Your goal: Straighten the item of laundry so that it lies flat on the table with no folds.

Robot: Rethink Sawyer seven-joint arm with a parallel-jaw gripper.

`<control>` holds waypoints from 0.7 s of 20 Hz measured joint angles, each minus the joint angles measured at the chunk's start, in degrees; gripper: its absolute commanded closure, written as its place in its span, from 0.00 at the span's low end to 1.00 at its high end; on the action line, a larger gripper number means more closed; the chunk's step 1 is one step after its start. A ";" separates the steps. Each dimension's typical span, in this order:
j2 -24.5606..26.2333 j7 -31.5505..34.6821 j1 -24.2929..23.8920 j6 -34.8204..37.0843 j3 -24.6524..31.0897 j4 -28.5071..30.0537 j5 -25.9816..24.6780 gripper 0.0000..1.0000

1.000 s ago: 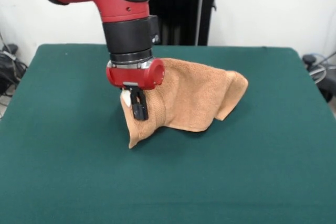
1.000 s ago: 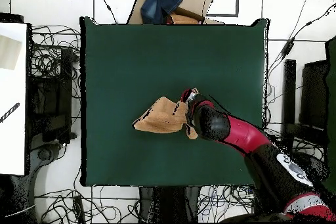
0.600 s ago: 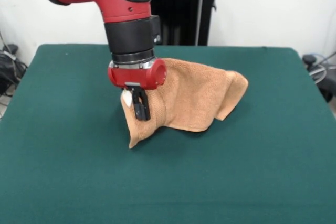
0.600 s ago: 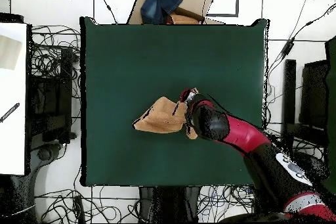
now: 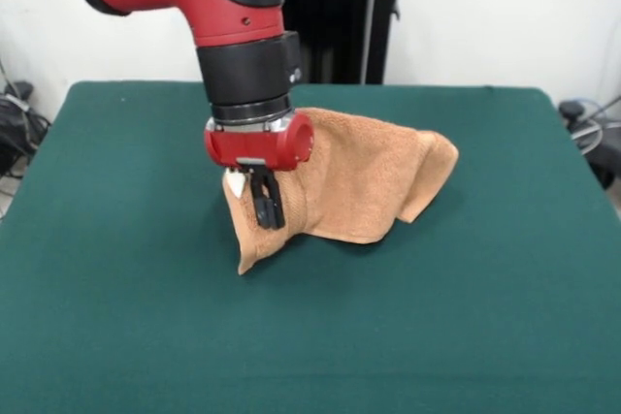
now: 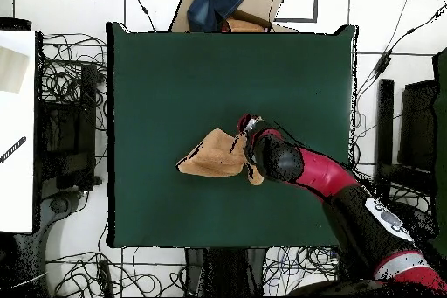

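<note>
The item of laundry (image 5: 354, 176), an orange-tan towel, lies crumpled and folded near the middle of the green table (image 5: 116, 317). Its left end is bunched up, one corner points toward the table's front, and a small white label (image 5: 233, 182) shows at that end. My gripper (image 5: 269, 206) hangs down at a tilt in front of this bunched left end, right beside the label, with its black tip against the cloth. In the overhead view the towel (image 6: 209, 156) stretches left from the gripper (image 6: 248, 127), and the arm covers its right end.
A cardboard box with blue cloth (image 6: 220, 3) stands just past the table's far edge in the overhead view. Cables (image 6: 65, 58) cover the floor on both sides of the table. Bare green table surface surrounds the towel.
The gripper has shifted a little to the right and slightly lower in the front view. The towel keeps the same shape and place.
</note>
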 measured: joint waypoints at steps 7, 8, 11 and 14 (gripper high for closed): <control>1.24 0.00 0.01 1.56 2.49 -2.41 -1.45 1.00; 1.33 0.00 0.01 1.72 2.65 -2.68 -1.50 1.00; 1.41 0.00 0.02 1.96 2.93 -3.35 -1.54 1.00; 1.37 0.00 0.02 1.96 2.94 -3.64 -1.55 1.00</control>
